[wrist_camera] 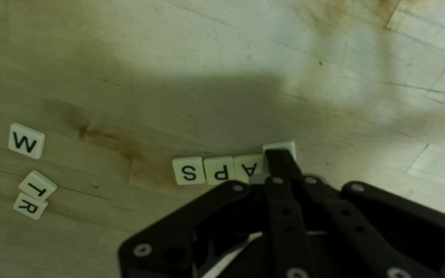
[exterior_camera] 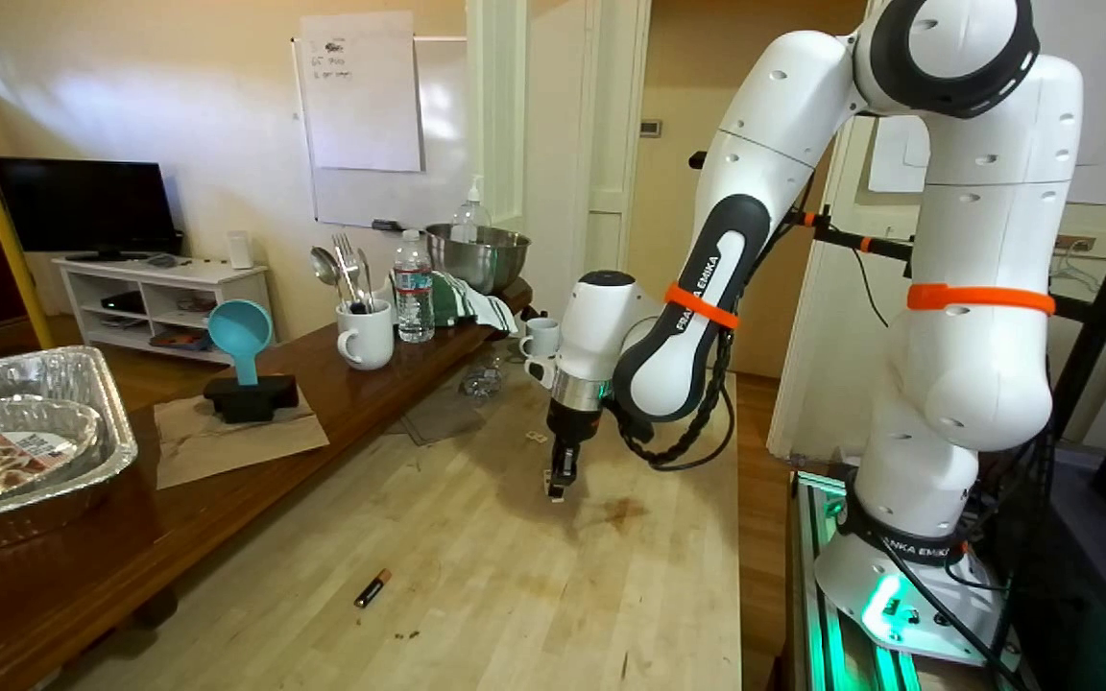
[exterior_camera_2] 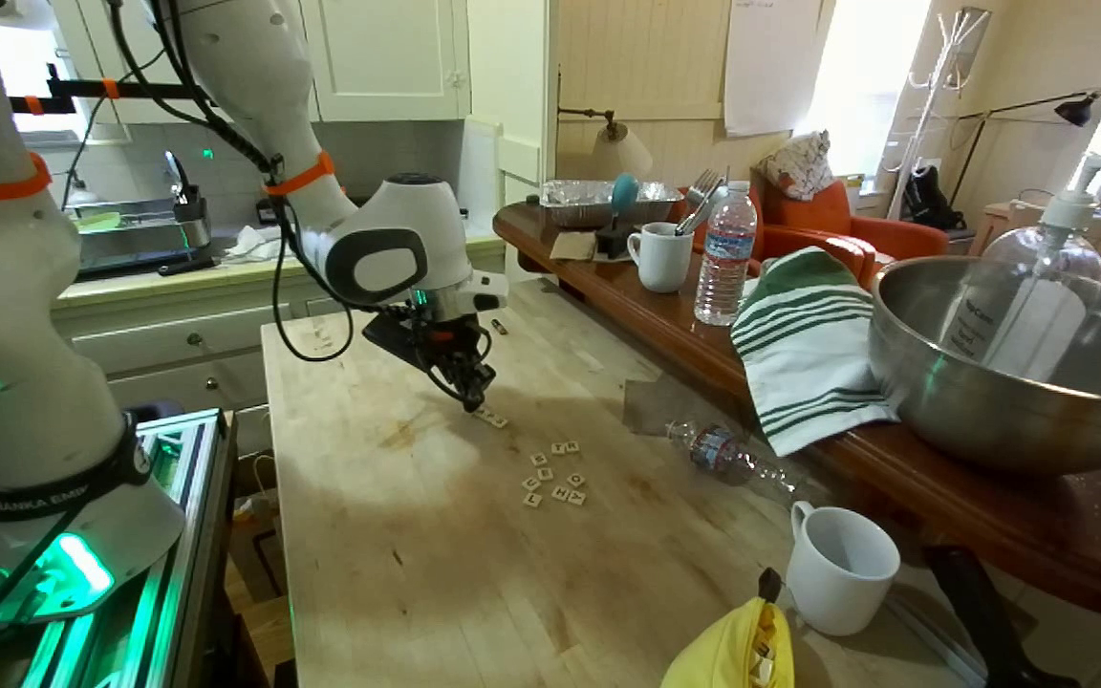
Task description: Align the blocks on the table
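Small pale lettered blocks lie on the wooden table (exterior_camera: 515, 595). In the wrist view, block S (wrist_camera: 188, 170), block P (wrist_camera: 219, 170) and block A (wrist_camera: 248, 166) stand side by side in a near-straight row. A further block (wrist_camera: 284, 145) at the row's right end sits slightly higher in the picture; its letter is hidden under my gripper (wrist_camera: 278, 156). The gripper's fingertips are together over that block, on or just above its top, not around it. In exterior views the gripper (exterior_camera_2: 472, 401) is low at the row (exterior_camera_2: 493, 419); loose blocks (exterior_camera_2: 560, 493) lie apart from it.
Loose blocks W (wrist_camera: 26, 141), T (wrist_camera: 38, 186) and R (wrist_camera: 30, 205) lie left in the wrist view. A battery (exterior_camera: 372, 587), a crumpled bottle (exterior_camera_2: 727, 454), a white mug (exterior_camera_2: 842, 570) and a yellow pouch (exterior_camera_2: 737, 650) are on the table. A raised dark wooden counter (exterior_camera_2: 598, 277) runs alongside.
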Available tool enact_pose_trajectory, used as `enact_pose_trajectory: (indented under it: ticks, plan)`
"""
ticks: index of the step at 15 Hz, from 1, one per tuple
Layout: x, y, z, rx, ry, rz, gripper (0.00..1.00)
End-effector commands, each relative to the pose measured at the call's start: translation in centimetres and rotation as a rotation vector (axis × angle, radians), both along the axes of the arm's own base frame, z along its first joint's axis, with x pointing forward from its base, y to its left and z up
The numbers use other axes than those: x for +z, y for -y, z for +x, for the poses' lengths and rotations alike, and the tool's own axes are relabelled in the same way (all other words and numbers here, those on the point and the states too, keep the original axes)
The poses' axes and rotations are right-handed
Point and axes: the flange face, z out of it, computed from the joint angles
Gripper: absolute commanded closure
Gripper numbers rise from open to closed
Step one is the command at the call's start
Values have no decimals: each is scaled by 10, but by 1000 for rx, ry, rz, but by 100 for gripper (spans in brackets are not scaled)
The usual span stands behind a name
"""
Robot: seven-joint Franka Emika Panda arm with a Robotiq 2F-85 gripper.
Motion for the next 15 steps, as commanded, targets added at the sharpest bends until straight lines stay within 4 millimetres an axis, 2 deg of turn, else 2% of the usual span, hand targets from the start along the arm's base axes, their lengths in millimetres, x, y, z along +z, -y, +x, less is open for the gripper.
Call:
enact_pose_trajectory:
  ticks: [1, 15]
  plan:
    - [-12, -3, -5, -36, -10, 12, 100]
    - [-15, -4, -3, -108, -13, 33, 100]
